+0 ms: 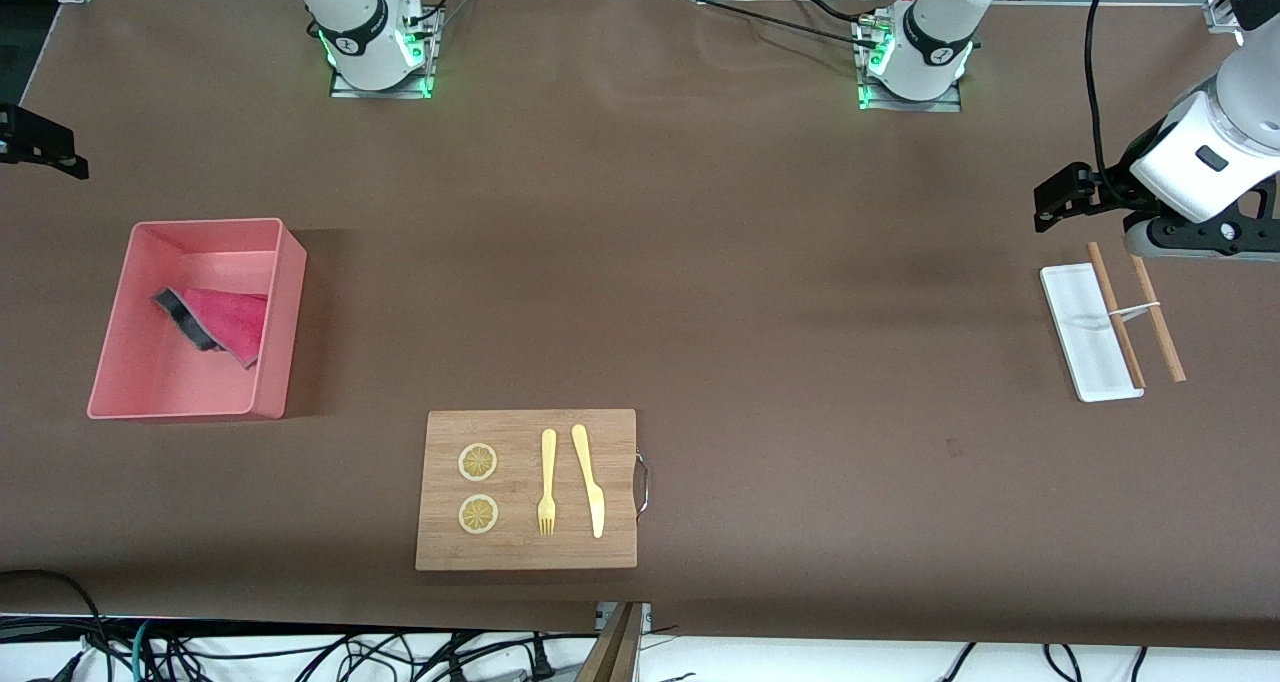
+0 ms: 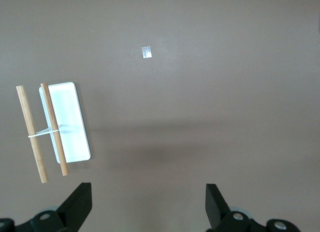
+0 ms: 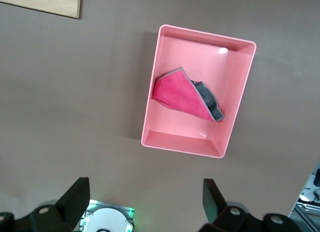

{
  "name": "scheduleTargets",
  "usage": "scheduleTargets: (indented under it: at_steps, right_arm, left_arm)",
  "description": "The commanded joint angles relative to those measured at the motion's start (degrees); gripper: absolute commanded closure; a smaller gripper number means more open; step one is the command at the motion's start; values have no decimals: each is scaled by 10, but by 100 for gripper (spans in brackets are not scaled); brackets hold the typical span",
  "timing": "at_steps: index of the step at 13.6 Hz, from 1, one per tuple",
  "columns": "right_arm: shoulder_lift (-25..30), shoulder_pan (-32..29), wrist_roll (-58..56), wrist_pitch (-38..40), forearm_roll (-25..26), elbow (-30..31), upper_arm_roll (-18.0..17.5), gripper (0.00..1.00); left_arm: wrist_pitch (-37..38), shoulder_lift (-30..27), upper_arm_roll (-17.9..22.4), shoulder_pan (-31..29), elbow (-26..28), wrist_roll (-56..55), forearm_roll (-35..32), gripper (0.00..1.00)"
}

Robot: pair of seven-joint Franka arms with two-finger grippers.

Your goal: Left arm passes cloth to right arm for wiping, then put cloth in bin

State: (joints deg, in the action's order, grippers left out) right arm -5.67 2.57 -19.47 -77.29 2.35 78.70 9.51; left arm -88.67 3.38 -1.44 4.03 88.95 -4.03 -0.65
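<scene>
Now we judge the task finished, with the cloth (image 1: 222, 322) lying in the bin (image 1: 275, 322), left pincer (image 2: 148, 204) released over tabletop (image 1: 700, 262) near the white tray (image 1: 1085, 337), right pincer (image 3: 145, 202) released above the bin, nothing more needed.

Cloth (image 1: 222, 322) crumpled in the bin (image 1: 120, 362) — wooden board (image 1: 527, 552) (fork, knife, lemon slices) nearer the camera

Brown table (image 1: 700, 262): wooden board (image 1: 527, 489) nearest the front camera. Bin (image 1: 190, 319) lies toward the right arm's end from the board; white tray (image 1: 1085, 332) with two sticks (image 1: 1150, 312) toward the left arm's end.
</scene>
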Motion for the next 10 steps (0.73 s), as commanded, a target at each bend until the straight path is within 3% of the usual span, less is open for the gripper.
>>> scheduleTargets:
  at_steps: [1, 4, 10]
  right_arm:
    - [33, -20, 39, 4, 11, 36, -51, 0]
    - [44, -22, 154, 13, 8, 45, -84, 0]
    - [25, -20, 152, 13, 3, 34, -81, 0]
  left_arm:
    - [5, -4, -1, 0, -4, -2, -14, 0]
    - [5, -4, -1, 0, -4, -2, -14, 0]
    - [5, -4, -1, 0, -4, -2, -14, 0]
